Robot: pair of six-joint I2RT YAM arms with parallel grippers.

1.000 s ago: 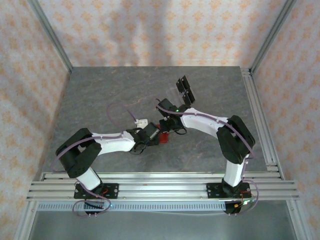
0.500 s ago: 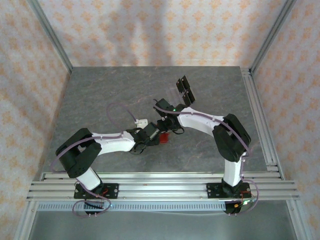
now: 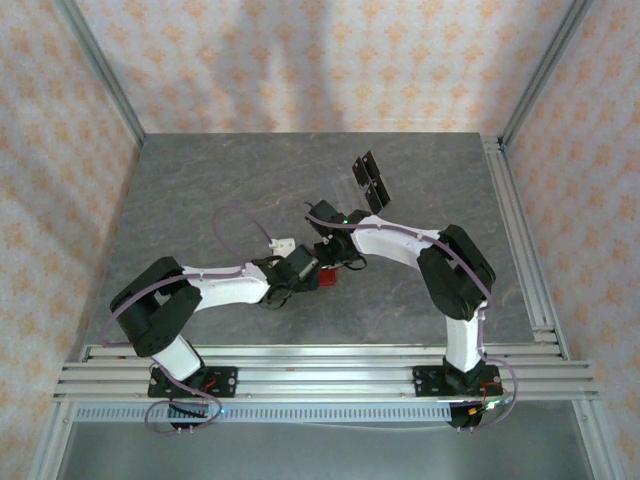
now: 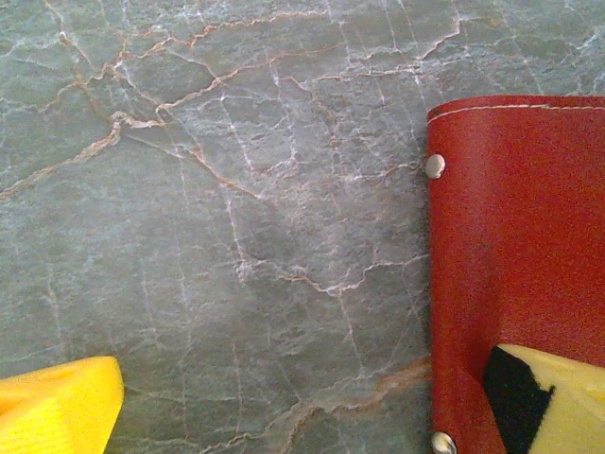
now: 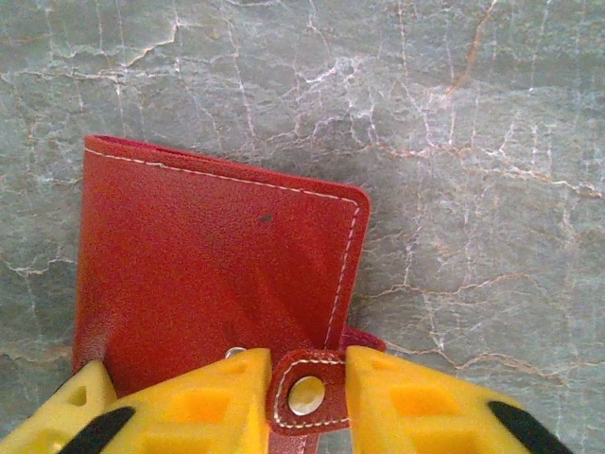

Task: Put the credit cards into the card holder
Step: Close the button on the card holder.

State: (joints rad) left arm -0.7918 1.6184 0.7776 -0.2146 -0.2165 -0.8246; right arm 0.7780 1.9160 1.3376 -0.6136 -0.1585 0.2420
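From above I see both arms meeting mid-table over the card holder (image 3: 325, 279), a sliver of red mostly hidden beneath them, with 2 dark flat pieces (image 3: 368, 180) lying farther back. The wrist cameras give me what that view hides. My left gripper (image 4: 312, 409) stands wide: 1 fingertip over the bare table (image 4: 189, 236), the other over the holder's red cover, beside an edge with 2 metal studs. My right gripper (image 5: 304, 405) is narrow, its fingers pressed against either side of the clasp tab (image 5: 304, 392). The holder lies flat and closed, nearly square. Its tab sticks out toward the right gripper, its stitched edge facing away.
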